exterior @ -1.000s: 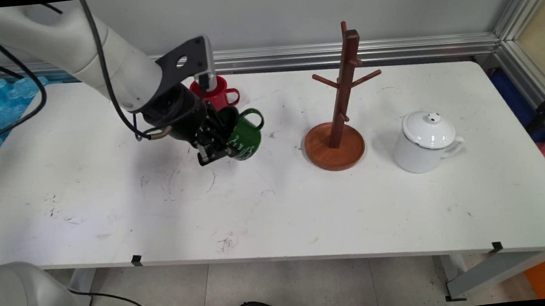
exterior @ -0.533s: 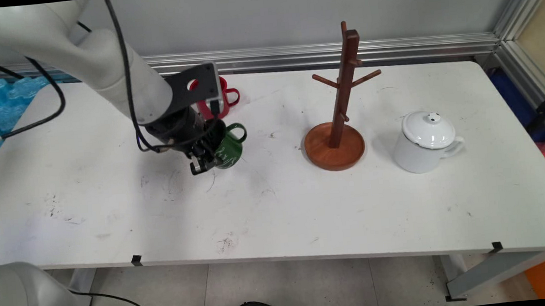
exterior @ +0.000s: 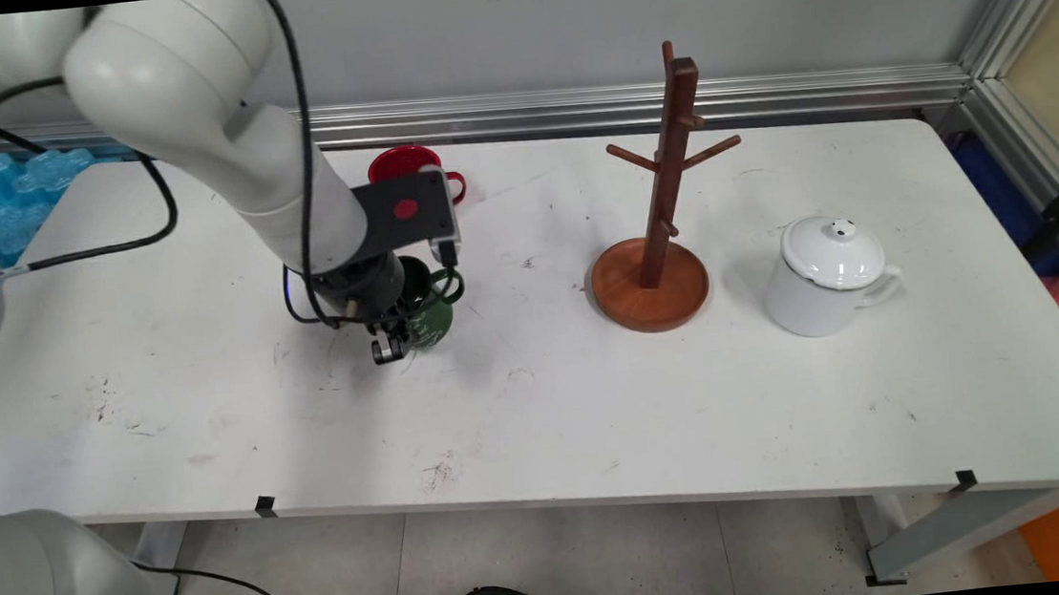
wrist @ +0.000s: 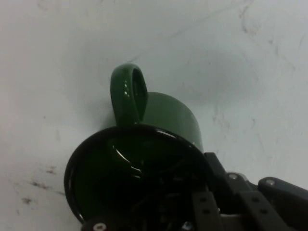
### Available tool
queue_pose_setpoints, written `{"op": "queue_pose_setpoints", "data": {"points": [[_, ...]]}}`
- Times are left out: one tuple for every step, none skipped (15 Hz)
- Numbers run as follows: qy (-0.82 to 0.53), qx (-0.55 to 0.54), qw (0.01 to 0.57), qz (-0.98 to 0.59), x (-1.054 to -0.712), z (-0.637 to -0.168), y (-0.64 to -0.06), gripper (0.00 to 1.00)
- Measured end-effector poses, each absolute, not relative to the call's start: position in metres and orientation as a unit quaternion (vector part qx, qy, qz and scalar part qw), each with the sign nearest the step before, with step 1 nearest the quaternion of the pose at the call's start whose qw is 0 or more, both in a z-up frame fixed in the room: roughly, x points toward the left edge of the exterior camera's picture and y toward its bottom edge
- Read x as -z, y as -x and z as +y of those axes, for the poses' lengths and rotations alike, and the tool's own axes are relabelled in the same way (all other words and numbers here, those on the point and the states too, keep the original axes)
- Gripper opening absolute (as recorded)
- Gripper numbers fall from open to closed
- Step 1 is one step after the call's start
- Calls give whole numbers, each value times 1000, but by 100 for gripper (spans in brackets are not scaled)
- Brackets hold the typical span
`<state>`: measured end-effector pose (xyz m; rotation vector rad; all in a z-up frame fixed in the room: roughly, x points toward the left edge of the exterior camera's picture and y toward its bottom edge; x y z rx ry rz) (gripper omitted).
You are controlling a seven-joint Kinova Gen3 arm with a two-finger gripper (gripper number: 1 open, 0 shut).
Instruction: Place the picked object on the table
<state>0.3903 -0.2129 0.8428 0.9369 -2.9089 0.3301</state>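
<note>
My gripper (exterior: 403,332) is shut on the rim of a green mug (exterior: 432,314), which is almost upright close over or on the white table (exterior: 548,401), left of centre. In the hand view the green mug (wrist: 159,125) fills the lower middle, its dark opening facing the camera and its handle (wrist: 127,94) pointing up. One finger sits inside the mug and the other outside its wall. A red mug (exterior: 413,166) stands just behind my hand, partly hidden by it.
A wooden mug tree (exterior: 662,219) on a round base stands right of centre. A white lidded enamel pot (exterior: 825,276) sits further right. Blue packaging (exterior: 22,188) lies off the table's far left edge.
The arm has swung the green mug left and down toward the table, turning it from somewhat tilted to nearly upright. The hand now covers more of the red mug.
</note>
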Motion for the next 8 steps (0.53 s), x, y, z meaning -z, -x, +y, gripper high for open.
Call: {"op": "queue_pose_setpoints", "data": {"points": [[-308,-106,26,-945,-840,-214,-387,0],[-312,-105,19,-944,-838,-215,-383,0],[-316,-103,12,-943,-835,-216,-380,0],[-319,-102,7,-942,-834,-216,-376,0],[-323,-101,2,-941,-832,-218,-373,0],[-327,-100,-3,-940,-831,-219,-369,0],[-331,-99,-7,-939,-830,-220,-366,0],[-334,-98,-10,-937,-828,-222,-363,0]]}}
